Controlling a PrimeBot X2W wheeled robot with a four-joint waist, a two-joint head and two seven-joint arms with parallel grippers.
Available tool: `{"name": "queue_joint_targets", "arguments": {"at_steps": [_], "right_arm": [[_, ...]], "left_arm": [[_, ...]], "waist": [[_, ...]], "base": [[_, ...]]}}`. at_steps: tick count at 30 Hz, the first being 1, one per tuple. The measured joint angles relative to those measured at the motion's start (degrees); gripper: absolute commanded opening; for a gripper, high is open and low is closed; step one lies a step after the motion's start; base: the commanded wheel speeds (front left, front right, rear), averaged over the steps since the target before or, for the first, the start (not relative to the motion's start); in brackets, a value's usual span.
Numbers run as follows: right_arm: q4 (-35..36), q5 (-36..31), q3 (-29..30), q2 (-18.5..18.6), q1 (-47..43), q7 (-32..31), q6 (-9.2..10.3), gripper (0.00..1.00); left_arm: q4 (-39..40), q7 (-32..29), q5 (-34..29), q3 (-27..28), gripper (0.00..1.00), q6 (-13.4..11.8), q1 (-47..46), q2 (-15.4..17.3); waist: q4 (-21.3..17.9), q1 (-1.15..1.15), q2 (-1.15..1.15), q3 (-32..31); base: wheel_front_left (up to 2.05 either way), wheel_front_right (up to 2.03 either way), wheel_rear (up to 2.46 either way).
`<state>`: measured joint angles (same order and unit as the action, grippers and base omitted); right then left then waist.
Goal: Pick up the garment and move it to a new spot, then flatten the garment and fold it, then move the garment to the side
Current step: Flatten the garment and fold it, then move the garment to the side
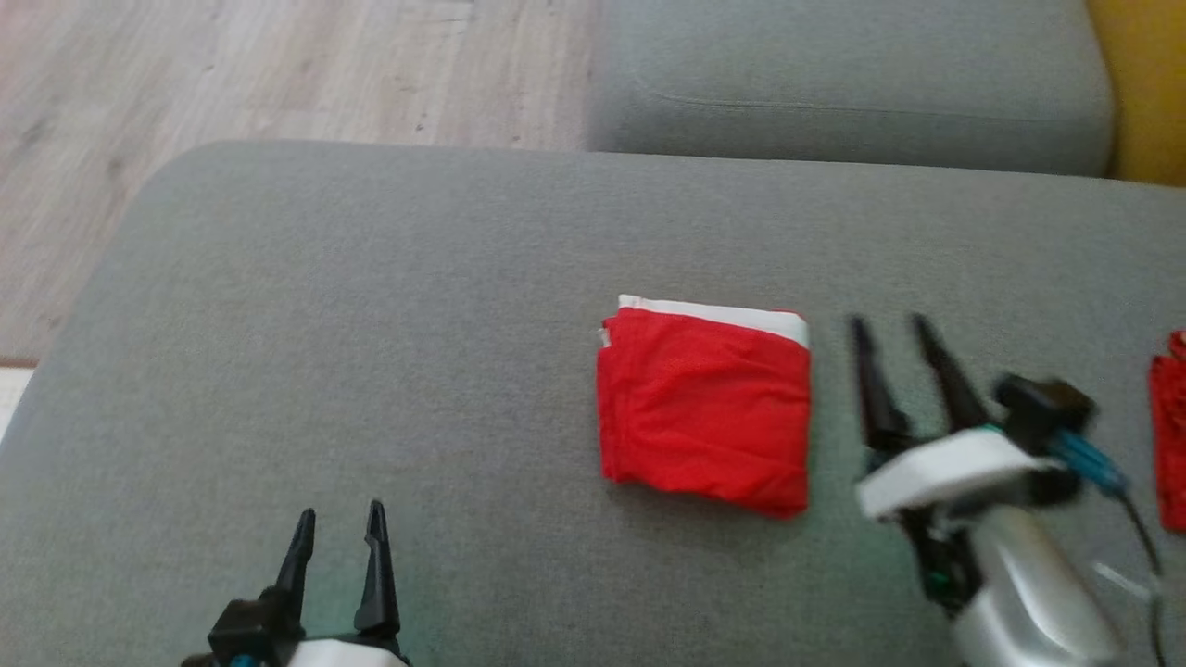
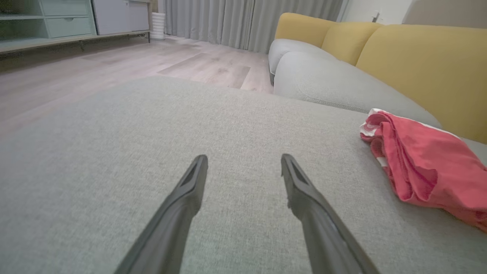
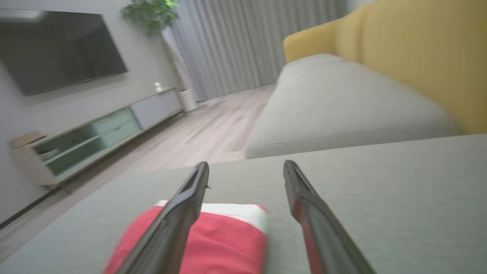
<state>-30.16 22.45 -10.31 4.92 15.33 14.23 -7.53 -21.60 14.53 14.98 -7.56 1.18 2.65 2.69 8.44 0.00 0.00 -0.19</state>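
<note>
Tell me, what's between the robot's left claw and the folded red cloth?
Nothing. In the head view, the grey fabric cushion is bare between the left gripper and the folded red mesh garment with a white band.

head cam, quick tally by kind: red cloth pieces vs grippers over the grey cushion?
Red cloth pieces: 2 (folded garment; red piece cut off at the right edge)
Grippers: 2 (left gripper, right gripper, both open)
Total: 4
</note>
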Motion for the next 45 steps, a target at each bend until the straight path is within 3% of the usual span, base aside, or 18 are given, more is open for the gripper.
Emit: {"name": "queue_joint_targets", "arguments": {"at_steps": [3,6,9,23,28,34,42,43,44,45], "right_arm": [[2.4,-6.2,7.1,-0.7,-4.8,0.1,0.00,1.00],[3.0,-10.5,9.5,-1.3,-8.4,0.1,0.00,1.00],[3.1,-12.6,10.4,-2.1,-10.1,0.1,0.00,1.00],[2.8,-11.0,7.6,-2.2,-14.8,0.1,0.00,1.00],[-1.3,-8.4,2.5,-2.3,-11.6,0.1,0.00,1.00],[-10.0,-5.3,-0.1,-2.2,0.3,-1.5,0.00,1.00],[-23.8,-5.0,5.5,-2.1,4.6,-1.7,0.00,1.00],[-24.4,-5.0,5.8,-2.1,4.9,-1.0,0.00,0.91],[-25.0,-5.0,5.6,-2.1,5.5,-0.7,0.00,0.49],[-25.5,-4.7,5.4,-2.0,6.3,-0.5,0.00,0.00]], "left_arm": [[0.8,0.0,-1.6,0.3,1.00,-0.2,0.2,0.0],[2.1,0.0,-2.3,0.5,1.00,-0.6,0.3,0.0],[3.1,0.0,-2.7,0.5,1.00,-0.7,1.0,0.0],[4.2,0.0,-5.0,-0.8,1.00,-1.0,4.7,0.0],[4.2,0.0,-4.9,-3.7,1.00,-0.6,4.3,0.1],[3.2,0.0,-3.1,-8.1,1.00,-0.1,1.2,0.1],[1.7,0.0,-2.9,-9.4,1.00,0.2,1.0,0.1],[1.7,0.0,-2.9,-9.3,1.00,0.2,1.2,0.1],[1.7,0.0,-2.9,-9.2,1.00,0.2,1.3,0.1],[1.8,0.0,-2.9,-9.1,1.00,0.2,1.3,0.1]], "waist": [[-1.1,0.00,0.00,-0.1],[-1.7,0.00,0.00,-0.3],[-2.1,0.00,0.00,-0.5],[-3.1,0.00,0.00,-0.9],[-1.8,0.00,0.00,0.3],[2.4,0.01,0.00,2.5],[8.7,0.01,0.00,5.0],[9.0,0.00,0.00,5.3],[9.2,0.00,0.00,5.7],[9.2,0.01,0.00,6.0]], "base": [[0.00,0.00,0.00],[0.00,0.00,0.00],[0.00,0.00,0.00],[0.00,0.00,0.00],[0.00,0.00,0.00],[0.00,0.00,0.00],[0.00,0.00,0.00],[0.00,0.00,0.00],[0.00,0.00,0.00],[0.00,0.00,0.00]]}}
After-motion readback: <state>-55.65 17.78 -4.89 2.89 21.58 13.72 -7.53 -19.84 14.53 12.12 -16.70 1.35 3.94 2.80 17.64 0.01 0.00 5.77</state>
